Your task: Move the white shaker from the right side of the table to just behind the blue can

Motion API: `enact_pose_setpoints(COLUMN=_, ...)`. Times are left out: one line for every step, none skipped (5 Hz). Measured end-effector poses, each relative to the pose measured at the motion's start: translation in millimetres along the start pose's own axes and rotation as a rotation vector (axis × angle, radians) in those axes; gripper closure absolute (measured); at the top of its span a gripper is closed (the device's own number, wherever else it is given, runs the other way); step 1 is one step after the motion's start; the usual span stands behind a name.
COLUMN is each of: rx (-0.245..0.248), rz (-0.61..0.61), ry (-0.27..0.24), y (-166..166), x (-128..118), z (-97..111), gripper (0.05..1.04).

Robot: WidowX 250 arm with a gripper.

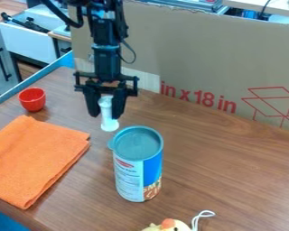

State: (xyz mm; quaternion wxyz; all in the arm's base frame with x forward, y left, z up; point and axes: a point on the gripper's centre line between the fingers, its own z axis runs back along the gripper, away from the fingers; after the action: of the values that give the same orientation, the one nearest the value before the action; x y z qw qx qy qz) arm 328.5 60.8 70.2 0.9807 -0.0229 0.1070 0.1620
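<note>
My gripper [106, 108] hangs down at the upper left of the table, shut on a small white object [108, 118] that is narrow in the middle and flares at its lower end. The white object is held upright between the two fingers. Just in front of it and slightly right stands a tall can [129, 173] with a grey-blue lid, with a blue and white label. A small red cup [32, 99] is to the left of the gripper. An orange folded cloth [35, 155] lies on the table at the left.
A yellow toy [169, 225] with an orange beak and a white cord loop is at the bottom edge. A large cardboard panel [201, 58] stands along the back of the wooden table [231, 180]. A blue edge runs along the table's left side.
</note>
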Motion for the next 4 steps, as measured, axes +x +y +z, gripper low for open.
enact_pose_setpoints(rx=-0.002, rz=-0.003, ry=0.02, y=-0.1, x=1.4, z=-8.2, gripper=0.491)
enact_pose_setpoints(rx=-0.003, rz=-0.004, ry=0.017, y=-0.1, x=2.7, z=-11.8, gripper=0.491)
enact_pose_setpoints(rx=-0.003, rz=-0.008, ry=0.02, y=-0.3, x=1.1, z=-17.9, gripper=0.49)
enact_pose_setpoints(rx=-0.006, rz=-0.007, ry=0.018, y=-0.7, x=0.6, z=-19.6, gripper=0.436)
